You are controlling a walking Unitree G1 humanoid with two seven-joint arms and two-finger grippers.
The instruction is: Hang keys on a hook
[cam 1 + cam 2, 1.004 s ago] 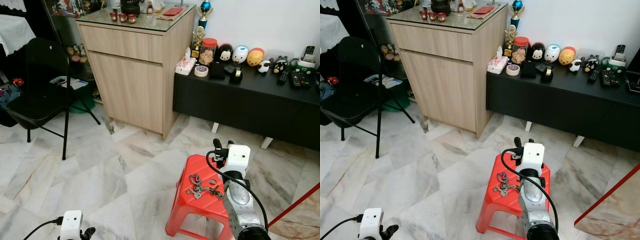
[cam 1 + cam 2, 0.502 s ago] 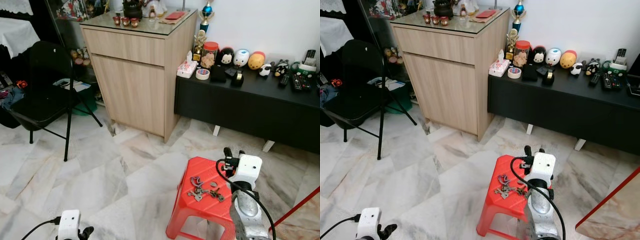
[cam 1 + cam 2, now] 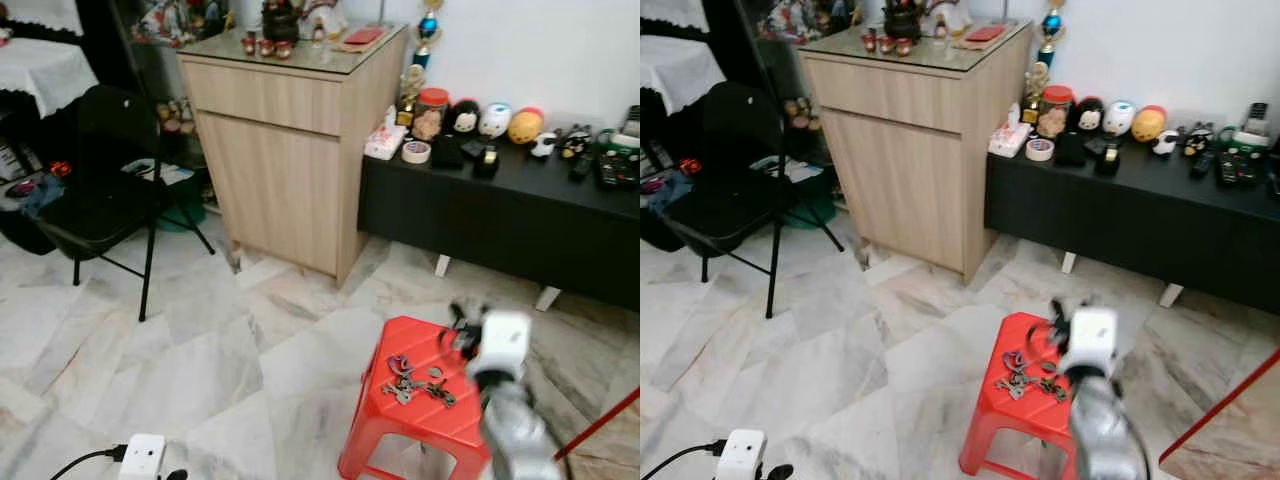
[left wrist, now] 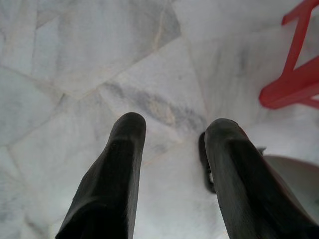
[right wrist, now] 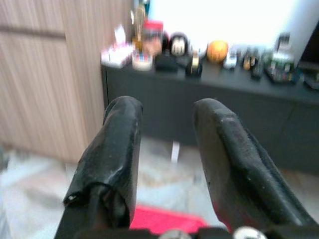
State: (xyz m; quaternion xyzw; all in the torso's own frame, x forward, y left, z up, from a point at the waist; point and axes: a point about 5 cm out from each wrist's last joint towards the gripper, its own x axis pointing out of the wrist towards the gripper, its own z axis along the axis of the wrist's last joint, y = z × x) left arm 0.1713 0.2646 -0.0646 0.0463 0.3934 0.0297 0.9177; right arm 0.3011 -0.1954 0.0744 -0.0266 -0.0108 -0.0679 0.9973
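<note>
A bunch of keys [image 3: 413, 380] lies on top of a red plastic stool [image 3: 440, 420] on the marble floor. My right gripper [image 3: 462, 326] hovers over the stool's far right side, just right of the keys, blurred by motion. In the right wrist view its black fingers [image 5: 119, 149] stand apart with nothing between them, pointing toward the black cabinet [image 5: 209, 99]. My left gripper [image 4: 172, 129] hangs low over the floor, open and holding nothing, with a stool leg [image 4: 294, 84] nearby.
A tall wooden cabinet [image 3: 290, 150] stands ahead, with a low black sideboard [image 3: 520, 220] carrying toys and remotes to its right. A black folding chair [image 3: 100, 200] is at the left. Marble floor [image 3: 220, 350] lies open between them. A red-edged board [image 3: 600, 425] leans at the right.
The camera has shifted, so the scene sits further right and lower. My right gripper has moved slightly rightward over the stool and is now blurred. The keys lie as before.
</note>
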